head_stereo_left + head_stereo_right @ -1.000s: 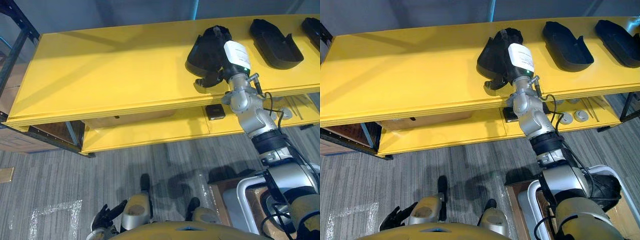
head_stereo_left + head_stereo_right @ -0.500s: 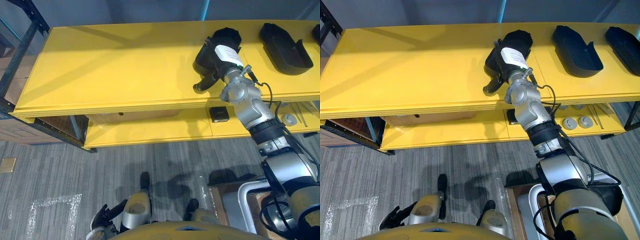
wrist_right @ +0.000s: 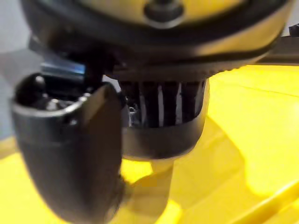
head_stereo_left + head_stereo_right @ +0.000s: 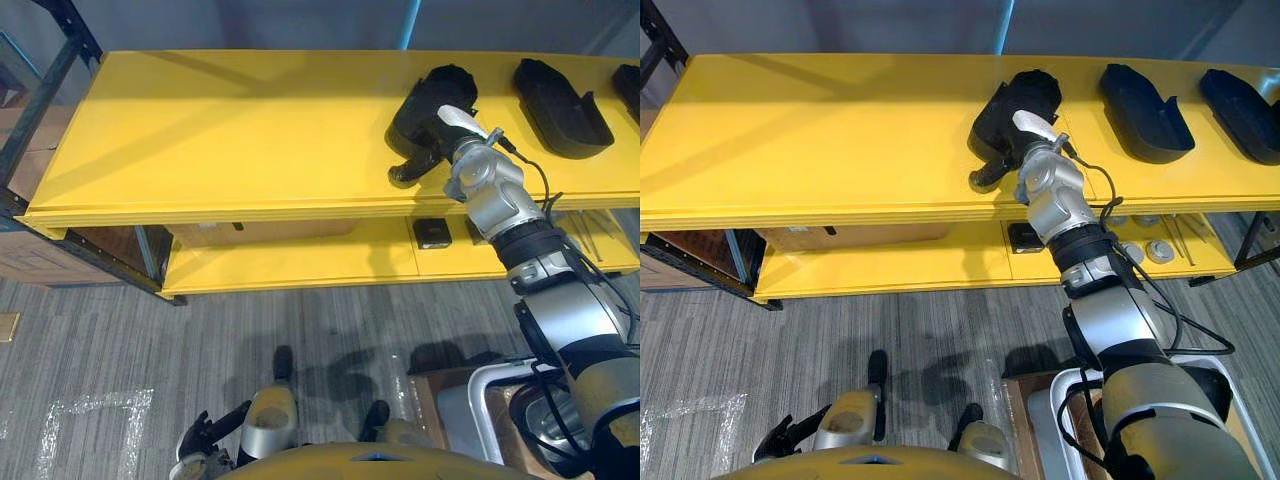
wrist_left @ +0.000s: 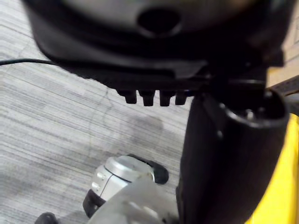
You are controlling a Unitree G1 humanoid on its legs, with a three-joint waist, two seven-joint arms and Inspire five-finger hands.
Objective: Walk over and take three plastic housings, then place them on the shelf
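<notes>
The right hand (image 4: 412, 167) had its fingers (image 3: 163, 105) nearly open at a black plastic housing (image 4: 440, 85) near the yellow shelf's (image 4: 220, 130) front edge. Two more housings (image 4: 560, 95) lay toward its right end. The left hand (image 4: 205, 440) hung with its fingers relaxed.

Bright, even light on the yellow shelf (image 4: 220, 130) (soft shadows on the floor (image 4: 120, 340)).

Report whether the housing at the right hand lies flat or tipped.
Flat: the housing is level by the shelf's front edge, right hand nearly open at it. Contact with the shelf: cannot tell.
</notes>
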